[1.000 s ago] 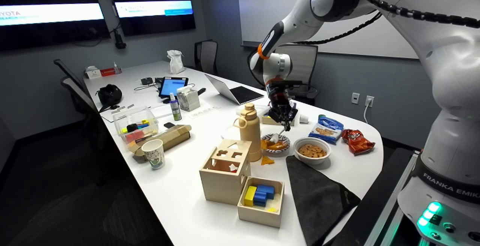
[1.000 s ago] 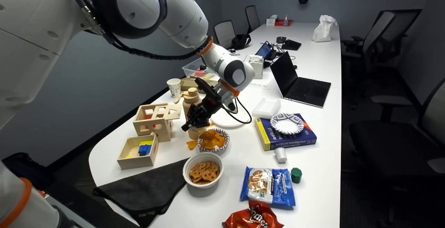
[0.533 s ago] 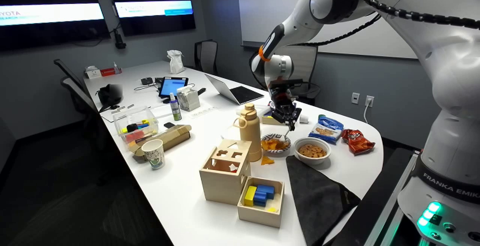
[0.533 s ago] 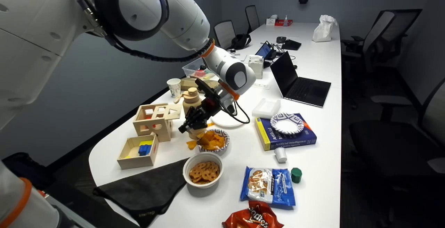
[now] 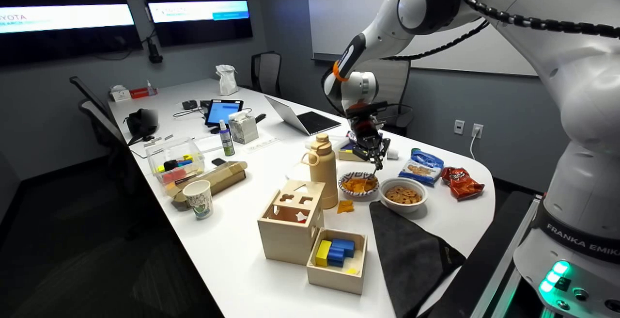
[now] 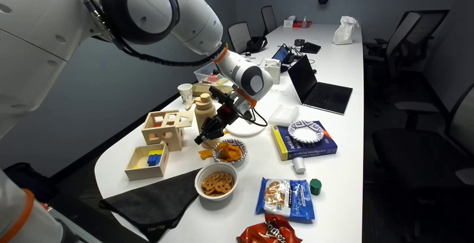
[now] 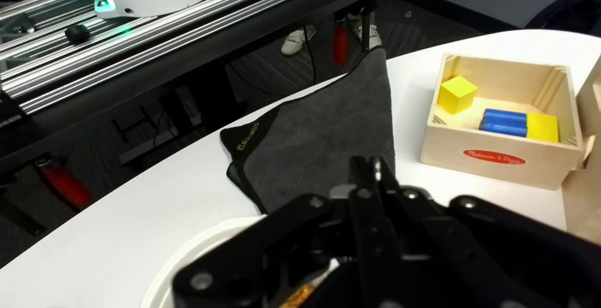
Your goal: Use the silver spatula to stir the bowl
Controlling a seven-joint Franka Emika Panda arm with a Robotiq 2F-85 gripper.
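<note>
My gripper (image 5: 377, 165) is shut on the silver spatula, tilted above the near rim of a small patterned paper bowl (image 5: 343, 188) of orange chips (image 5: 359, 185). In an exterior view, the gripper (image 6: 199, 139) is left of the bowl (image 6: 243, 149), and the spatula (image 6: 217, 148) slants down into the chips (image 6: 230, 152). The blade is partly hidden among the chips. In the wrist view, a thin bright edge of the spatula (image 7: 377, 169) shows between the closed fingertips (image 7: 371, 165). The patterned bowl is hidden there.
A white bowl of pretzel crackers (image 6: 217, 182) stands beside the chip bowl. A tan bottle (image 5: 323, 172) is close on its other side. A loose chip (image 5: 345, 206) lies on the table. A wooden shape box (image 5: 290, 226), block tray (image 5: 337, 279) and dark cloth (image 5: 411, 255) lie nearer.
The gripper and spatula have shifted slightly across the bowl; the spatula's blade now shows less among the chips. The patterned bowl has slid a little towards the white bowl. The chips have shifted.
</note>
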